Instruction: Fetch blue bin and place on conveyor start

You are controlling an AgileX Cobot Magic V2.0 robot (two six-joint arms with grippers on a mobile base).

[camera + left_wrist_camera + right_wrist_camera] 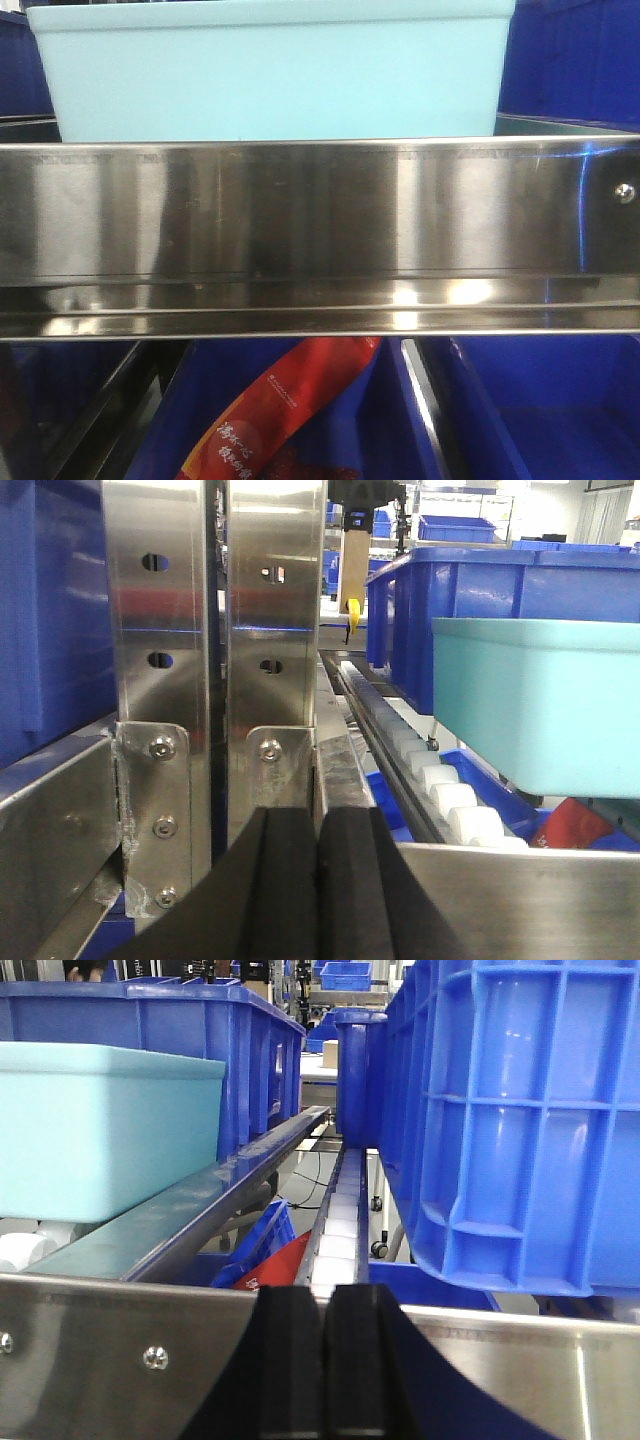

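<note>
The pale turquoise blue bin (270,70) rests on a shelf behind a shiny steel rail. It appears at the right of the left wrist view (540,705) and at the left of the right wrist view (105,1130). My left gripper (318,825) is shut and empty, low in front of the rail, left of the bin. My right gripper (325,1305) is shut and empty too, in front of the rail, right of the bin. The conveyor start is out of view.
A stainless-steel shelf rail (320,235) runs across the front. Dark blue ribbed crates (510,1120) flank the bin (480,590). White rollers (450,800) line the shelf. Steel uprights (160,660) stand at left. A red packet (280,410) lies in a blue crate below.
</note>
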